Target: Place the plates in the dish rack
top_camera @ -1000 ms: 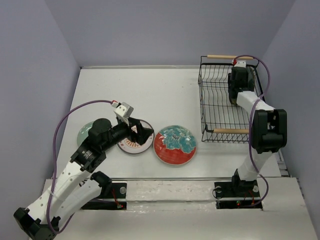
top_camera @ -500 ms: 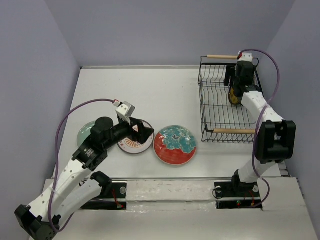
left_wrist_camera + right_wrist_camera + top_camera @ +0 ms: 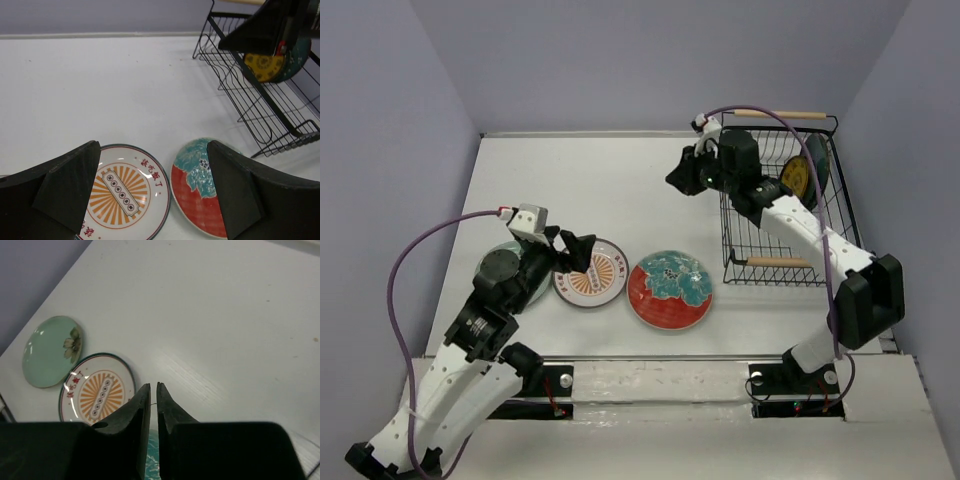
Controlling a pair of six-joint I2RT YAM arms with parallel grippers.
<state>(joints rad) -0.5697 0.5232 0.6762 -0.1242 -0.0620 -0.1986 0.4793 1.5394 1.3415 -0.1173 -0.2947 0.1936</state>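
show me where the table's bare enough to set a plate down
Crowded: near left, mint plate, orange plate (left gripper above it) and red plate side by side. Biggest bare patch: table between them, the back wall and the rack; the right gripper hangs at its right edge. A small strip between red plate and rack.

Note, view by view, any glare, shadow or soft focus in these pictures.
Top external: even, diffuse light, no hard shadows on the table. Left wrist: the left gripper's fingers are dark, featureless masses; the orange-centred plate is sharp. Right wrist: glare spots on the pale mint plate; the shut right gripper is a black silhouette.
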